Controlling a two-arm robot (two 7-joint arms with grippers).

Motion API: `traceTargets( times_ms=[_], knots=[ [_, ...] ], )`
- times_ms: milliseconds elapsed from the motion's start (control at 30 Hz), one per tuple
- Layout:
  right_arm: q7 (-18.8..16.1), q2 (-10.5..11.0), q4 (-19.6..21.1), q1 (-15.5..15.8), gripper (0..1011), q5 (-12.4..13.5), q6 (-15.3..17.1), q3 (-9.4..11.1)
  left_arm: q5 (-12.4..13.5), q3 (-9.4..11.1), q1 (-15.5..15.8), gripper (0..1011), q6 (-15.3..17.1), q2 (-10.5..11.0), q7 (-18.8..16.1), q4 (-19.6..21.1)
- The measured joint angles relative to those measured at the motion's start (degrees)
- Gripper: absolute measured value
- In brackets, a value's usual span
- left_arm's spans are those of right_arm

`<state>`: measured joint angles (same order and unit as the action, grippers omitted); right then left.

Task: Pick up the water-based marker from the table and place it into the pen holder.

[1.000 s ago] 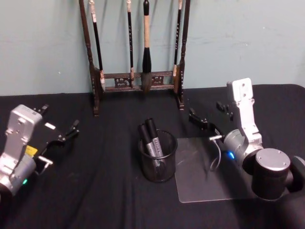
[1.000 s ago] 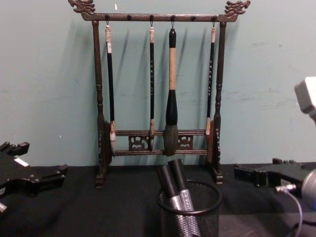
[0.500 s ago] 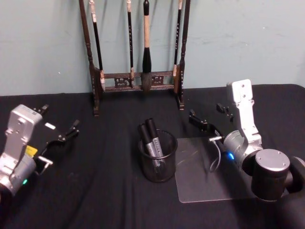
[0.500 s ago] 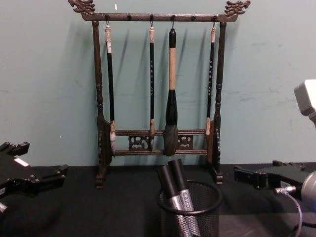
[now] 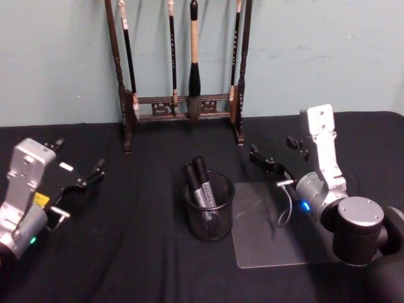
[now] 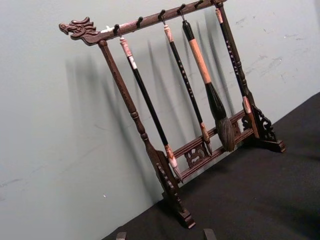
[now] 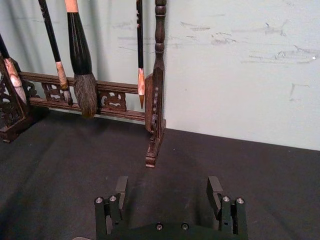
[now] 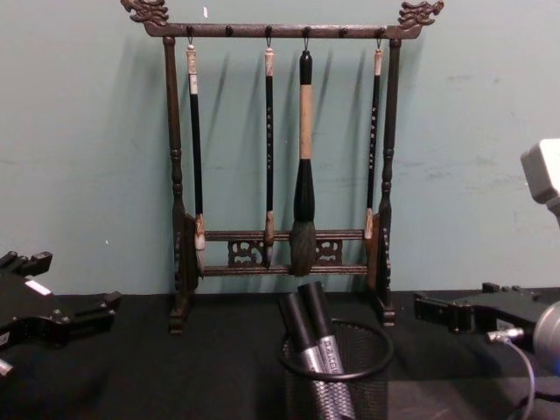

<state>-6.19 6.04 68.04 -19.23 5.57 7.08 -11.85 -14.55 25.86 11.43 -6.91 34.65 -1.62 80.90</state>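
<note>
Nothing's moved since a sec ago: both markers [image 5: 201,184] sit in pen holder [image 5: 209,218], left gripper [image 5: 81,173] & right gripper [image 5: 276,156] open, empty, so we keep arms clear.

Calligraphy desk, brush rack [image 8: 280,166], black table [image 5: 139,252]

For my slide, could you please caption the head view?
Two markers stand in the pen holder while both open hands, left and right, hover apart above the table.

We see two markers [image 5: 201,184] in the pen holder [image 5: 209,218] mid-worktop [image 5: 126,252], brush rack [image 5: 183,107] behind, a flat sheet [image 5: 265,240] right of it.
</note>
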Motion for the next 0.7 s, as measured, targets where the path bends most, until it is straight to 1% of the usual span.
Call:
traceTargets(
  times_ms=[700],
  knots=[
    [-0.03,0.00,0.00,0.00,1000,0.06,-0.04,-0.01,0.00,0.00,0.00,1001,0.00,0.00,0.00,0.00]
  ],
)
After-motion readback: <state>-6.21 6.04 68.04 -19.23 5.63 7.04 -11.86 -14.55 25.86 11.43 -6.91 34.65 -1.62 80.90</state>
